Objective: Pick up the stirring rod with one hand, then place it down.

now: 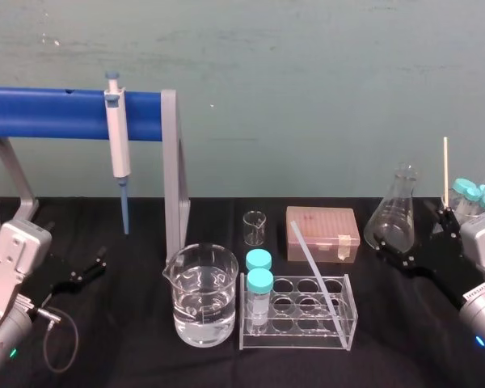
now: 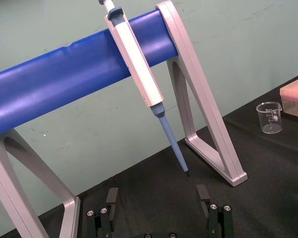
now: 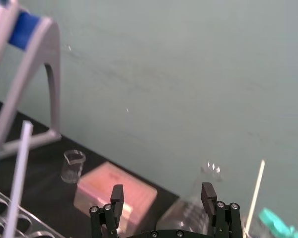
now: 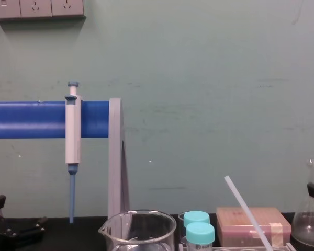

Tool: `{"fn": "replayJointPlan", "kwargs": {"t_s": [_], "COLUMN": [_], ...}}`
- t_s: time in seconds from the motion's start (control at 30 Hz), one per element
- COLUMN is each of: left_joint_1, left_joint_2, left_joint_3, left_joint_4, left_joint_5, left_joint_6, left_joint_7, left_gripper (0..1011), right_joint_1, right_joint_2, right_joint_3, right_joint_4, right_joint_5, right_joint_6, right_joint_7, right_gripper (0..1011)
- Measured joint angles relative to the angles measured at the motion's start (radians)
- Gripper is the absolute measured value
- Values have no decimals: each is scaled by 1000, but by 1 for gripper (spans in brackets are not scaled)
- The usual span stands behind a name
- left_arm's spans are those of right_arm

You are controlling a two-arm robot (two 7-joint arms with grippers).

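Your stirring rod [image 1: 311,265] leans tilted in the clear tube rack [image 1: 299,341] at the middle of the counter [image 1: 424,347], with its upper end free and two teal-capped vials [image 1: 259,284] in the same rack. Your left gripper [image 2: 157,198] is spread wide and empty before the pipette stand [image 2: 49,84]. Your right gripper [image 3: 162,194], also wide and empty, sits by the conical flask [image 1: 392,214].

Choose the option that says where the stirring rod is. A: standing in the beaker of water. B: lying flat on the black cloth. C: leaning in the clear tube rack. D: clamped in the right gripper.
C: the stirring rod leans tilted with its lower end in the clear rack, next to the beaker; the left gripper and right gripper are open and empty.
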Motion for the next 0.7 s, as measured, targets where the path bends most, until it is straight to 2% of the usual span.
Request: {"fn": "replayJointPlan", "kwargs": {"t_s": [0.17, 0.33, 0.7], "left_joint_1": [0, 0, 0], "left_joint_2": [0, 0, 0], "left_joint_3": [0, 0, 0], "left_joint_4": [0, 0, 0], "left_joint_5": [0, 0, 0], "left_joint_6": [0, 0, 0], "left_joint_7": [0, 0, 0], "left_gripper": [1000, 1000, 1000], "right_joint_1": [-11, -4, 70], "right_joint_2": [2, -2, -43], "right_joint_3": [10, 2, -37], "right_joint_4": [-36, -47, 10], "right_joint_5": [0, 1, 36], "right_joint_6": [-36, -61, -114], "right_joint_7": [34, 87, 259], "right_gripper": [1003, 1003, 1003]}}
